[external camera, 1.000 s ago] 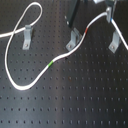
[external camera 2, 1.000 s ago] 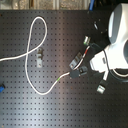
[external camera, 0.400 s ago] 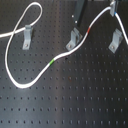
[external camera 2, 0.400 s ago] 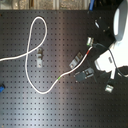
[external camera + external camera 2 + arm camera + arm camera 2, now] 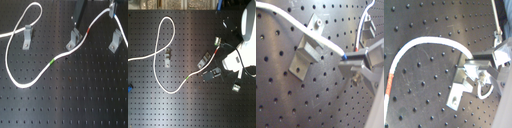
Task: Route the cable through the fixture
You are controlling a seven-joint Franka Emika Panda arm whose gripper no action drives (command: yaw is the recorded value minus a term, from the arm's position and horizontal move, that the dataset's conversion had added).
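Routing is midway: the cable (image 5: pixel 37 80) runs beside the middle clip (image 5: pixel 75 39), its red band (image 5: pixel 89 33) just beyond. The gripper (image 5: pixel 112 11) pinches the cable above the clip (image 5: pixel 116 41) at the first exterior view's right, so the next move likely lowers it into that slot. From there the cord runs leftward, looping across the perforated board (image 5: pixel 75 100).

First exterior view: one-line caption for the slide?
White cable loops across a perforated board, past three metal fixtures, its red band beside the middle one.
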